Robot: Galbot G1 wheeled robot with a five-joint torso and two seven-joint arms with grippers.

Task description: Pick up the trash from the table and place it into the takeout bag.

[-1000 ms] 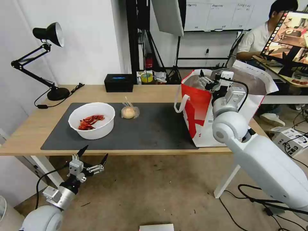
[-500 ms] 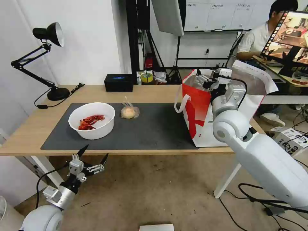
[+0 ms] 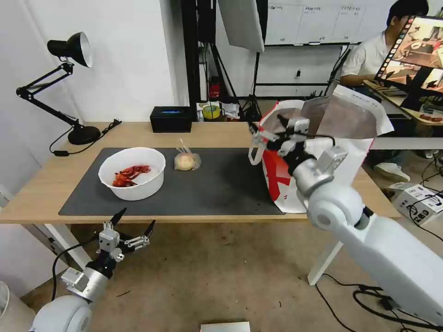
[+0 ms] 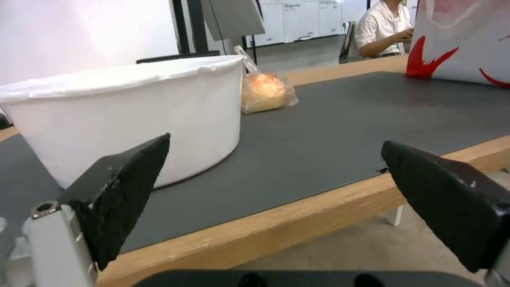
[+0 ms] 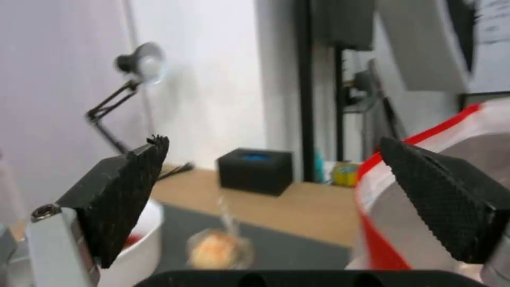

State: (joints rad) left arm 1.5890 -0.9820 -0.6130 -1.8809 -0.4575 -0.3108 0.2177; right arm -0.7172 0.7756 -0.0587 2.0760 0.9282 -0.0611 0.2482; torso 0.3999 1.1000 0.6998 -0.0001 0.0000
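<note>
The bagged bun (image 3: pixel 186 162) and the white bowl of red shells (image 3: pixel 132 173) are lying on the counter's dark mat (image 3: pixel 217 186). The right gripper (image 3: pixel 271 134), released and empty, is hovering beside the takeout bag (image 3: pixel 323 152). The left gripper (image 3: pixel 134 226) is idling, released, below the counter edge. Judged step: reaching for the bun; the next move calls for descending over it.

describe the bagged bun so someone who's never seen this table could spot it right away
Start at the dark grey mat on the long light-wood table. Near the mat's far edge, just right of the white bowl of red shells, lies the bun. It is the small beige round lump in a clear bag with a twisted top, far smaller than the bowl.
</note>
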